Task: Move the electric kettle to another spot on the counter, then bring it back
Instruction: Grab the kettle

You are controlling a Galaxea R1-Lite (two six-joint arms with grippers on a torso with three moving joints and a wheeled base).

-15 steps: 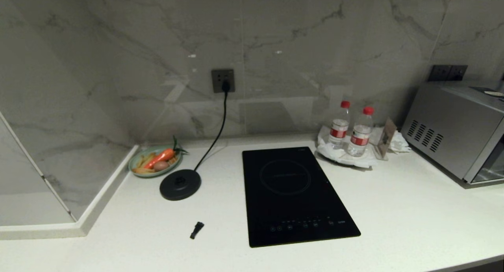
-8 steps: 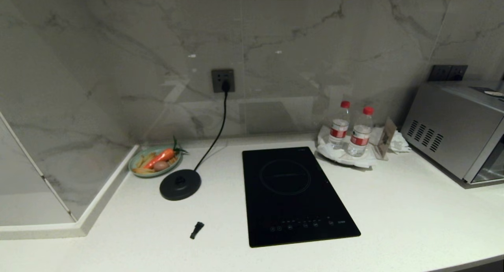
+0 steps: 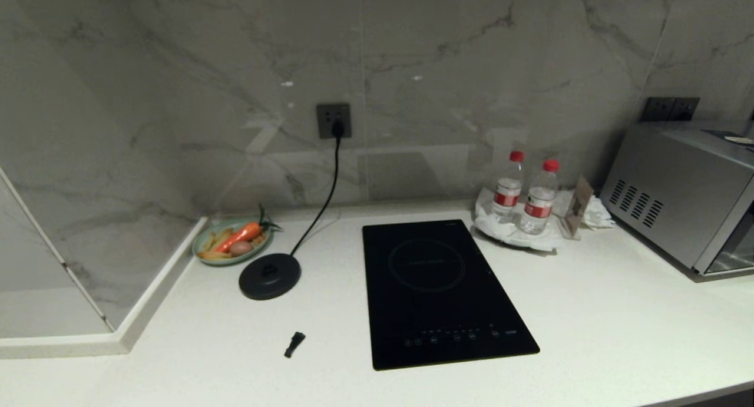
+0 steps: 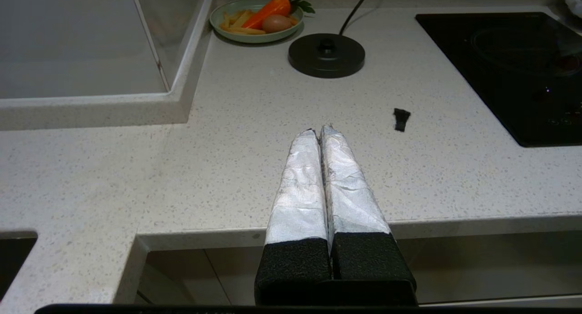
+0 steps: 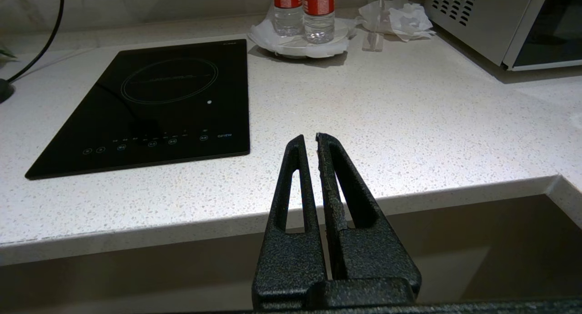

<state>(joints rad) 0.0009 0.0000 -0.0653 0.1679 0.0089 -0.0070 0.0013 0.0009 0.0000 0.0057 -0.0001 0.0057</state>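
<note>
While both jaws sit closed and empty, the counter [image 3: 589, 313] lies open along its front edge.

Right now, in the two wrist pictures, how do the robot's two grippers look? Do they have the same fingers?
No. The left gripper has two long fingers wrapped in crinkled silver tape above rough black bases. The right gripper is bare rough black, each finger a tapering frame with a long slot through it.

You could not make out what the small black object [image 3: 294, 343] left of the cooktop [image 3: 439, 292] was. Right of the cooktop, the microwave [image 3: 686, 198] ran off the head view's edge, and the card [image 3: 577, 207] beside it stayed unreadable.
</note>
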